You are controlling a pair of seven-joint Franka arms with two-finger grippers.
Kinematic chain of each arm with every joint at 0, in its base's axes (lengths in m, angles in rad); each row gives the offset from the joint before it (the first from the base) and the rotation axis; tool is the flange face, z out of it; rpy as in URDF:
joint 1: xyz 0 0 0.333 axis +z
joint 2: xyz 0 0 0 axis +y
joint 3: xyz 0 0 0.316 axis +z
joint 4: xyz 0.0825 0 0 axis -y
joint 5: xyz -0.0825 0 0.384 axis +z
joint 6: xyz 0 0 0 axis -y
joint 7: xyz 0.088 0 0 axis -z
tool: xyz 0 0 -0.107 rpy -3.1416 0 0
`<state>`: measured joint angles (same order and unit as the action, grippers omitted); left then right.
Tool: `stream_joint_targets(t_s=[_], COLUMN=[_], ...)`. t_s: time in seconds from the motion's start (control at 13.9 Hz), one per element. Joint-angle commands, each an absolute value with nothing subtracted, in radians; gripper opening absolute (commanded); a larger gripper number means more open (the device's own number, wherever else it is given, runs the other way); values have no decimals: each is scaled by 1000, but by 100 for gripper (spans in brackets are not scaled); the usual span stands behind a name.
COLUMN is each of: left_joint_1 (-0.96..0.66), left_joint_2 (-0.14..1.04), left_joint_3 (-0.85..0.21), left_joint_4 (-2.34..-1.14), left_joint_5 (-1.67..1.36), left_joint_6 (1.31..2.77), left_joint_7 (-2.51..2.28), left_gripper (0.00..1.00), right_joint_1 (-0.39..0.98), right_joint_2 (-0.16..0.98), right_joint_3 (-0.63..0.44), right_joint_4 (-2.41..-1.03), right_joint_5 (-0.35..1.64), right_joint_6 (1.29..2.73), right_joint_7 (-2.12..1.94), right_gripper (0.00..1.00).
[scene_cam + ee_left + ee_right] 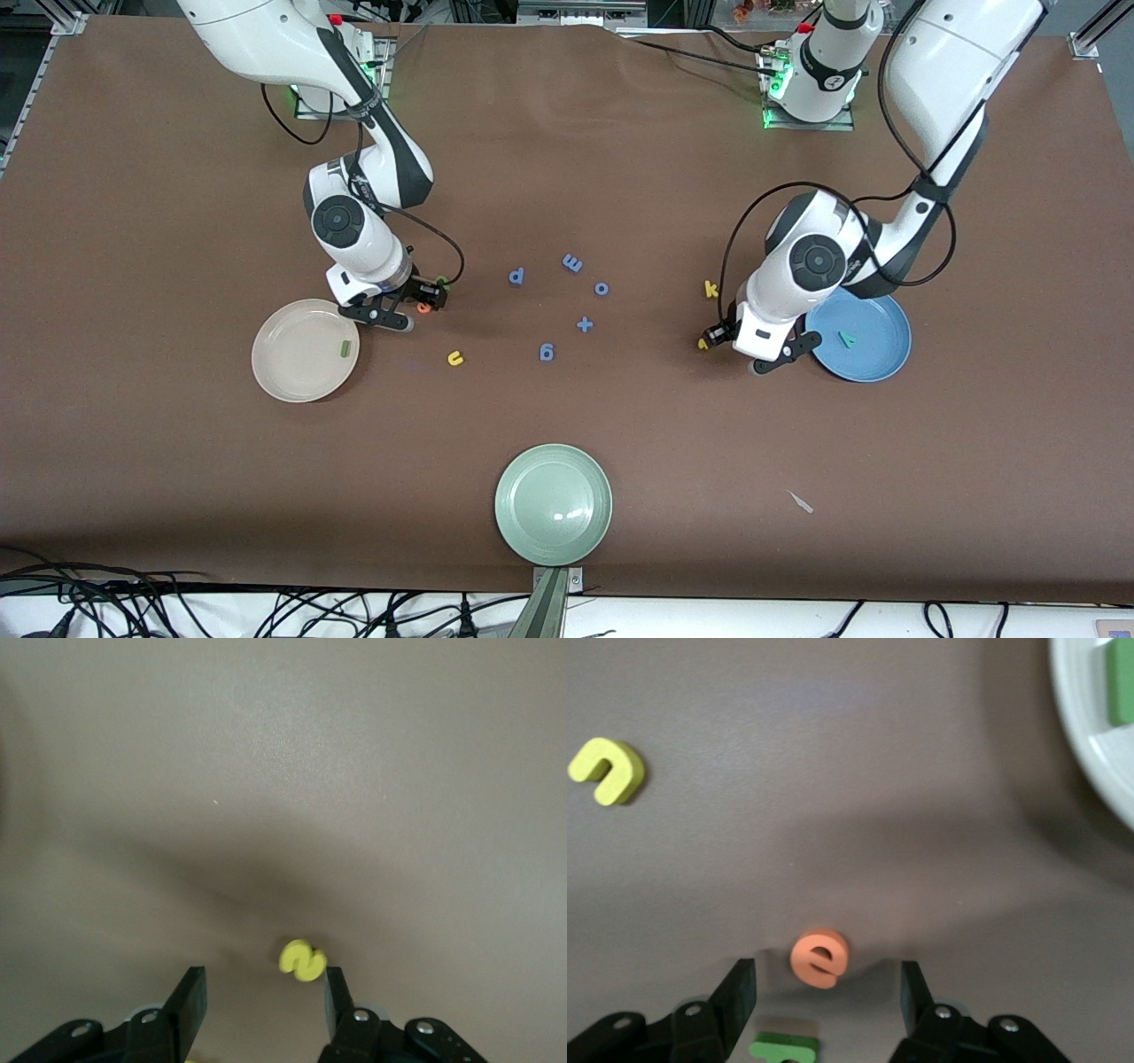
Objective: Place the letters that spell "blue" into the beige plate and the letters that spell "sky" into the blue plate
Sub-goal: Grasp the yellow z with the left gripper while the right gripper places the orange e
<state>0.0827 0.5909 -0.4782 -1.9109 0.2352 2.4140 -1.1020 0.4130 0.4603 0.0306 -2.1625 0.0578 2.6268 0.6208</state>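
The right gripper (pixel 824 988) is seen low over the table just beside the beige plate (pixel 285 372), its fingers spread apart with the orange e (pixel 819 958) between them, ungrasped. The green b (pixel 784 1048) lies near it. The dark green l (pixel 342 348) rests in the beige plate, and the yellow u (pixel 455 358) lies near that plate. The left gripper (pixel 261 992) is held released beside the blue plate (pixel 886 359), the yellow s (pixel 303 960) on the table below its fingers. The teal y (pixel 847 338) lies in the blue plate; the yellow k (pixel 710 288) lies near it.

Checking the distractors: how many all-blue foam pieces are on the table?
5, clustered mid-table between the arms: blue d, blue m, blue o, blue plus sign and blue 9-shaped piece, nearest the camera.
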Motion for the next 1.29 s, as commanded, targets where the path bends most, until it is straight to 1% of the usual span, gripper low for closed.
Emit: stream_joint_targets(t_s=[0.0,0.14,0.36,0.43,0.5,0.57,0.65,0.79,0.86,1.08,1.15,1.22], left_joint_1=[68,66,52,51,31,6,-11,-25,-31,-34,-35,-38], left_joint_2=[638,647,647,649,658,661,661,673,681,681,681,683], left_joint_3=[-457,-454,-437,-439,-437,-431,-420,-417,-414,-399,-393,-385], left_joint_4=[-1853,-1853,-1850,-1842,-1836,-1835,-1835,-1809,-1807,-1809,-1809,-1807], left_joint_5=[267,267,267,267,267,267,267,267,267,273,275,275], left_joint_6=[2391,2391,2391,2391,2391,2391,2391,2390,2390,2387,2387,2387], left_joint_7=[-1260,-1409,-1618,-1644,-1676,-1702,-1719,-1755,-1766,-1778,-1793,-1799], left_gripper=[63,63,63,63,63,62,62,62,62,58,57,57], right_joint_1=[423,423,423,423,422,422,422,422,422,420,420,420], right_joint_2=[489,502,494,494,491,489,489,486,483,465,450,437], right_joint_3=[31,29,17,11,5,3,2,-2,-2,-14,-38,-67], right_joint_4=[-2163,-2166,-2166,-2166,-2164,-2164,-2166,-2166,-2167,-2161,-2145,-2107], right_joint_5=[61,58,48,48,48,48,48,48,48,48,48,49], right_joint_6=[2678,2701,2700,2700,2697,2695,2695,2694,2694,2668,2616,2530], right_joint_7=[632,629,591,585,569,558,554,551,549,528,488,430], right_gripper=[74,73,65,64,61,54,44,20,12,9,9,9])
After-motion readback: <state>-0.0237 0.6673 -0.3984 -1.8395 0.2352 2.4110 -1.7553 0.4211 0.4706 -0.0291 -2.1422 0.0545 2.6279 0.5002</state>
